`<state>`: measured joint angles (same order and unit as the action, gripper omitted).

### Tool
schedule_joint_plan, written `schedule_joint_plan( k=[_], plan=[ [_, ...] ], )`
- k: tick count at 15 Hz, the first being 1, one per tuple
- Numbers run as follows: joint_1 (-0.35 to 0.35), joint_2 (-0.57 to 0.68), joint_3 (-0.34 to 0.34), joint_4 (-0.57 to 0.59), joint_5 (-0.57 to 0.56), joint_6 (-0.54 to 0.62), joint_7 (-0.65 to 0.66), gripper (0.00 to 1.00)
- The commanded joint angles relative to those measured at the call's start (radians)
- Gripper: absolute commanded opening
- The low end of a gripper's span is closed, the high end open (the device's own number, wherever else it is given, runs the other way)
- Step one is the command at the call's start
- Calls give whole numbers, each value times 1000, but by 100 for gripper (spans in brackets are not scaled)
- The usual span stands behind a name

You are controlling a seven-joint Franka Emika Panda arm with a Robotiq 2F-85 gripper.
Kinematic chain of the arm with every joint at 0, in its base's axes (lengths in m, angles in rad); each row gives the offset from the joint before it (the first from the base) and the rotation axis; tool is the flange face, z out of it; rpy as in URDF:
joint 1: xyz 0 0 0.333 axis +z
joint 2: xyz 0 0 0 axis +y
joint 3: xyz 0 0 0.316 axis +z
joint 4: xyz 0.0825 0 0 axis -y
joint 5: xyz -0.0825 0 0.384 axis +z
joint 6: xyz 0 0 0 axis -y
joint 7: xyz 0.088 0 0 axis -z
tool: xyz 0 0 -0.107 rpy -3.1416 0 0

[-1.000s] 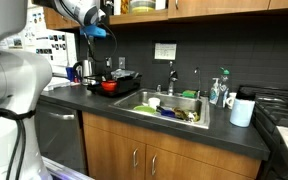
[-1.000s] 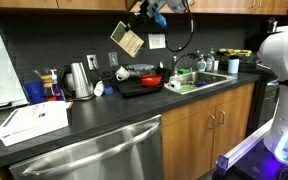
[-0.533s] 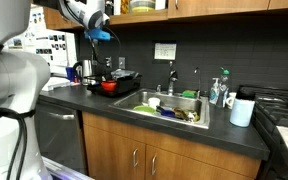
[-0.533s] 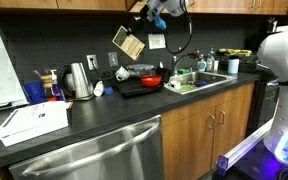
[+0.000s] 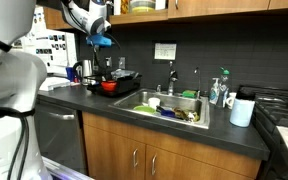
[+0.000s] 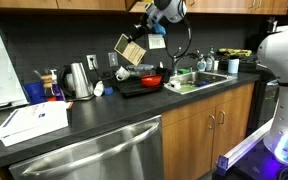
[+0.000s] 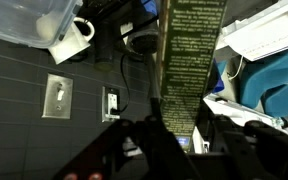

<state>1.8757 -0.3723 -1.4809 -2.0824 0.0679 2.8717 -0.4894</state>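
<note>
We hold a flat printed box (image 6: 132, 50) by one thin edge, the claw (image 6: 146, 36) shut on it so that its narrow jaws span the slim side rather than the broad face. In the wrist view the box (image 7: 191, 50) stands out straight from the fingertips. It hangs tilted, high over the bench (image 6: 94, 125), well apart from the red bowl (image 6: 151, 79) and kettle (image 6: 80, 80) below, which we judge keeps it free of them.

The carton (image 6: 132, 49) hangs over the tabletop (image 6: 104, 110); kettle (image 6: 80, 80) at its eight o'clock (bowl (image 6: 151, 80) at five).
</note>
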Motion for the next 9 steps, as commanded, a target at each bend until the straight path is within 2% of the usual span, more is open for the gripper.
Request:
schedule_joint_plan(
  k=[1, 9],
  plan=[
    [83, -8, -75, 17, 0, 1, -13, 12],
    [186, -30, -172, 25, -6, -5, -13, 12]
  ],
)
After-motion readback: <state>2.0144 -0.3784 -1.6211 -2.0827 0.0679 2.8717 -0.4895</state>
